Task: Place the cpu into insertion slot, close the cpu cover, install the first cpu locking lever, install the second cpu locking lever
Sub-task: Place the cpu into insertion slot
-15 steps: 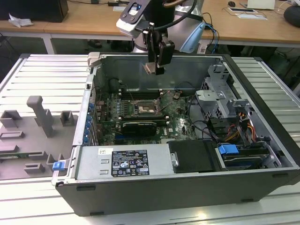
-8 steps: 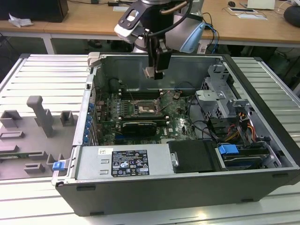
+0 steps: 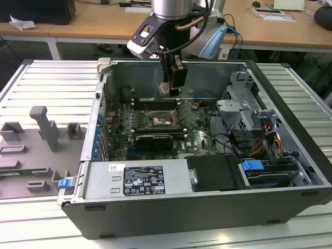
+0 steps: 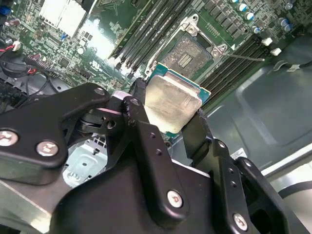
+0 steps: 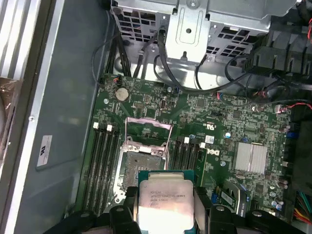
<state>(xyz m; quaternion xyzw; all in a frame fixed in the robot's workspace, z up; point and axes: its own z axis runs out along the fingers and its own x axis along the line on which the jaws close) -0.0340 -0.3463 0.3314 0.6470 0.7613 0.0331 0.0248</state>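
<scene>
As the claw (image 4: pixel 169 108) is clamped on the cpu (image 5: pixel 163 201) by two opposite edges, the chip hangs above the green board (image 5: pixel 219 112), near the insertion slot (image 5: pixel 141 168) but not in it. The cpu cover (image 5: pixel 148 130) stands open beside the slot. I judge the placing step is in hand. It calls for the chip level and squared over the slot.

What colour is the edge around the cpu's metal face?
Teal-green border on the cpu, around its pale silver-beige face; clearest in the second wrist view.
</scene>
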